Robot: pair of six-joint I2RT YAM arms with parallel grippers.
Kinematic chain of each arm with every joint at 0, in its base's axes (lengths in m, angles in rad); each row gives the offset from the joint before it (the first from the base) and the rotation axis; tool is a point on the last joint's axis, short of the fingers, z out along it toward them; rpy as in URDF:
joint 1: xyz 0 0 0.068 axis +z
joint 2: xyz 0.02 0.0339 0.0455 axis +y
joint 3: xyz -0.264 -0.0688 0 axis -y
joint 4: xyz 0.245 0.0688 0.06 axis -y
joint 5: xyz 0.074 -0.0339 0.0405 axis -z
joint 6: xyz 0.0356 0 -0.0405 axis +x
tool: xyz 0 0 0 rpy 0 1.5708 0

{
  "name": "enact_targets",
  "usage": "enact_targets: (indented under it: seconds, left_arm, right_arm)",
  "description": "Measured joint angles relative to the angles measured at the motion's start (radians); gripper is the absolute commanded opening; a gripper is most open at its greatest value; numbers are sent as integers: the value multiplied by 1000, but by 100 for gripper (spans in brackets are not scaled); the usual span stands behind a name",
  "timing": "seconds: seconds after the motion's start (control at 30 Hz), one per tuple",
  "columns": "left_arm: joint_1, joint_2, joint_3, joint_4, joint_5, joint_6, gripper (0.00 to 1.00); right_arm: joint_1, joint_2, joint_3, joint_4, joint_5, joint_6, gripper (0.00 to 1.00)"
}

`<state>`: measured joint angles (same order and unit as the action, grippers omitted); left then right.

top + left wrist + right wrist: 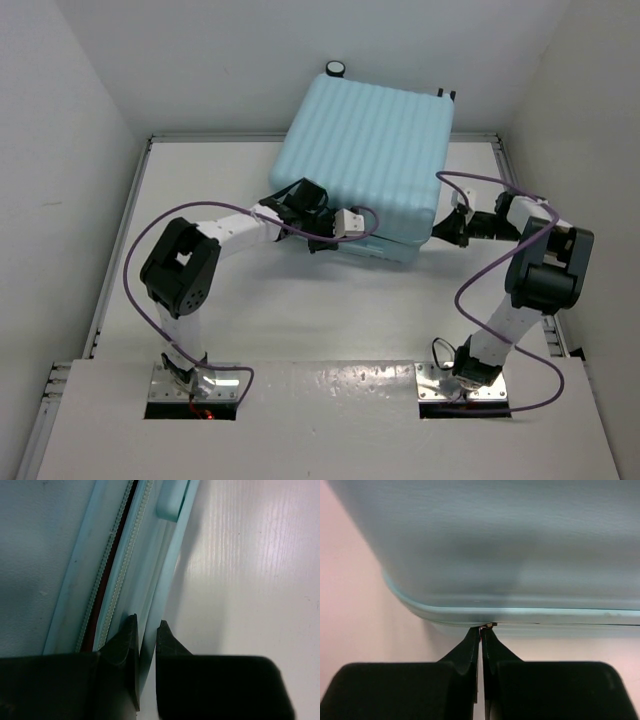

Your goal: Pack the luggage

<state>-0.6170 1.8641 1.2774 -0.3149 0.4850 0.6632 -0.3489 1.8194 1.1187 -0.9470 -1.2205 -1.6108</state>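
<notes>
Hidden in the overhead view: both sets of fingertips, the left tucked against the near side of the luggage (pixel 365 150), the right against its right side by the near corner; whatever is inside, shut away under the lid. Lid down, ribbed shell up, at the far middle of the table (pixel 300 320), black wheel (pixel 334 69) at a far corner. Left gripper (pixel 146 626) narrowed onto a pale blue rim strip beside the zipper (pixel 107 595), forearm reaching in from the left. Right gripper (pixel 481 630) almost closed, pinching a small metal tab (pixel 489 625) at the seam, elbow bent outward.

Pale blue ribbed luggage (pixel 365 150), lying flat (shell up), zip partly open
</notes>
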Motion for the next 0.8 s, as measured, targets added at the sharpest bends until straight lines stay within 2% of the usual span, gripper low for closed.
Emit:
enact_targets:
  seconds: [0.3, 0.4, 0.47, 0.53, 0.67, 0.8]
  left_arm:
    - [-18, -13, -6, 8, -48, -68, 0]
    - [-28, -19, -7, 6, -71, -101, 0]
    - [-34, -24, -7, 5, -90, -126, 0]
    - [-44, -34, -18, 6, -105, -147, 0]
    - [-61, -47, -28, 0, -121, -186, 0]
    - [-66, -56, -46, 19, -129, -214, 0]
  right_arm:
    - [7, -106, -92, -77, 50, 35, 0]
    - [18, -187, -168, -10, 55, 152, 0]
    - [44, -306, -267, 127, 77, 320, 0]
    - [82, -476, -405, 357, 145, 555, 0]
    - [227, -800, -657, 753, 373, 1030, 0]
    - [423, -842, -719, 949, 617, 1406, 0]
